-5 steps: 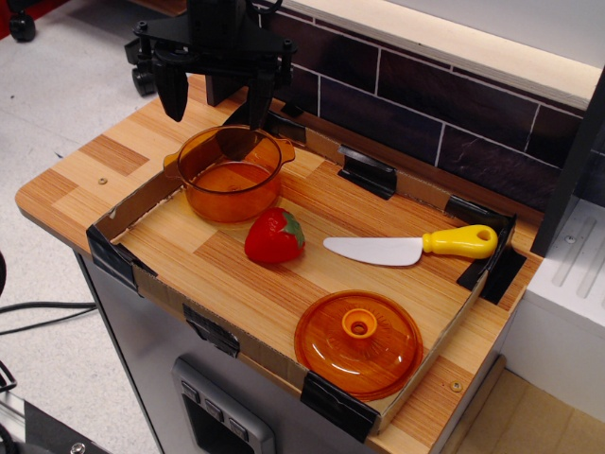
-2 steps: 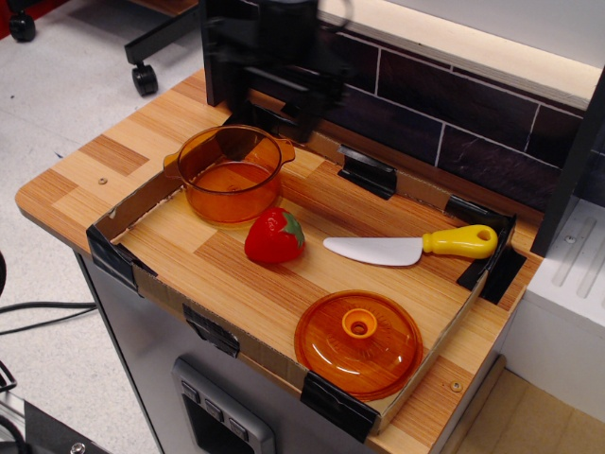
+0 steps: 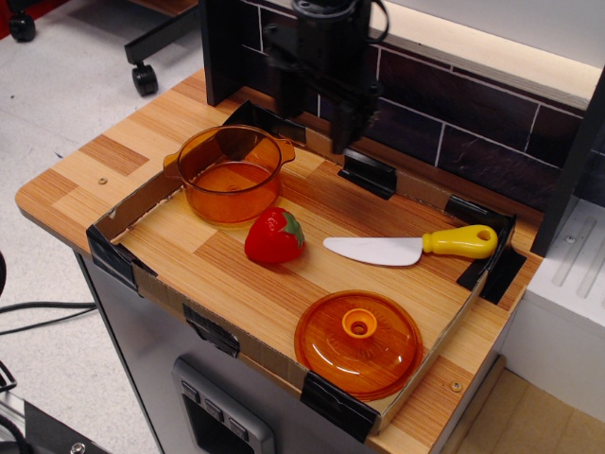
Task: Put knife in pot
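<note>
The knife (image 3: 408,248) has a white rounded blade and a yellow handle. It lies flat on the wooden tray floor at the right, with its handle pointing right. The translucent orange pot (image 3: 230,174) stands upright and empty at the tray's back left. My black gripper (image 3: 321,112) hangs high over the tray's back edge, between pot and knife and above both. It holds nothing, and its fingers (image 3: 344,128) look spread against the dark wall.
A red toy strawberry (image 3: 274,235) lies just in front of the pot. The domed orange lid (image 3: 358,342) with a knob sits at the front right. A low cardboard rim (image 3: 137,200) with black tape corners rings the tray. A dark tiled wall (image 3: 473,123) stands behind.
My gripper has moved right along the back, from above the pot to over the tray's back edge near the middle. The knife, pot, strawberry and lid have not moved.
</note>
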You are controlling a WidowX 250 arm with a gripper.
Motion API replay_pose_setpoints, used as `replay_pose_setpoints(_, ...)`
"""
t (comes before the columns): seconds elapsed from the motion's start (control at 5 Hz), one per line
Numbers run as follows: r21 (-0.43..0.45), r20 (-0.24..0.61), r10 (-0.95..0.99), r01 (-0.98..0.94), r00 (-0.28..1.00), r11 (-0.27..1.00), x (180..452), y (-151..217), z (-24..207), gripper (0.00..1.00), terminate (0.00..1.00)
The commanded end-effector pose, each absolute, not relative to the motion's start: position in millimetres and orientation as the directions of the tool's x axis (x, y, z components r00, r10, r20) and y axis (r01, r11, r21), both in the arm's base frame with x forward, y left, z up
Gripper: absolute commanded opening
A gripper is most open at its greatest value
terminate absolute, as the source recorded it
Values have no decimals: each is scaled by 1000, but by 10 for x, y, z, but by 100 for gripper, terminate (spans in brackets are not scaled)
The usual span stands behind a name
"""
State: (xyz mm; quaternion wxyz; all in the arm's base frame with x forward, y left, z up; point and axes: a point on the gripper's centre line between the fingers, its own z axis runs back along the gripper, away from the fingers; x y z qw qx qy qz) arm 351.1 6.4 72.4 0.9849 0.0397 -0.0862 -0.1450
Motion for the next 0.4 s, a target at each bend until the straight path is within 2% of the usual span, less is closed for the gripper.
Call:
replay_pose_setpoints(0.0, 22, 210, -482, 489, 851, 872, 3551, -269, 713, 100, 0)
replay_pose_setpoints(0.2, 2, 221, -533, 546, 817, 838, 3526, -421, 637, 100, 0)
